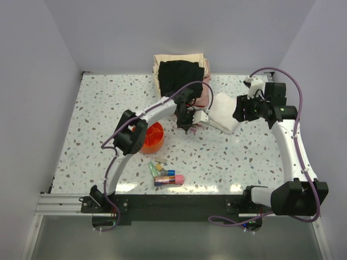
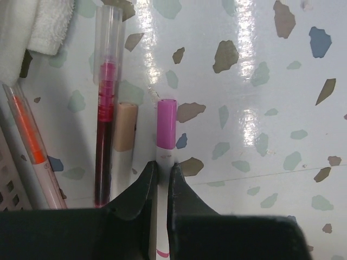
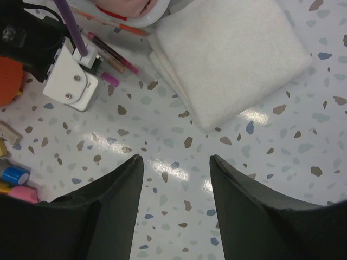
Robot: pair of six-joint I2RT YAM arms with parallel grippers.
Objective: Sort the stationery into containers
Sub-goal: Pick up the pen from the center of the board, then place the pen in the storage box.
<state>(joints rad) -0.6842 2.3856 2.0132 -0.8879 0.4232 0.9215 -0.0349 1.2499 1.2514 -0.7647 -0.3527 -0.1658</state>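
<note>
Near edge, by arm bases: small heap of stationery point(image 1: 165, 174) loose on bench point(image 1: 97, 108), not yet sorted. Just beyond: round orange tray point(image 1: 153, 136), close to left arm, prob. the handy drop spot. Further out, pinching pink-capped pen point(image 2: 166, 130) w/ left pincer point(image 2: 161, 170): one finger each side of white barrel, just below cap, likely for a clean lift w/o nudging neighbours. Alongside, approx. parallel: beige-capped pen point(image 2: 124, 130), red pen point(image 2: 105, 135) in clear barrel, orange pen point(image 2: 30, 141). Off to the right, hovering w/ right pincer point(image 3: 176, 162) spread, gripping nothing, over bare bench beside folded white cloth point(image 3: 227, 59), seemingly kept out of the way. Farthest: basket point(image 3: 133, 21) of clothes.
</note>
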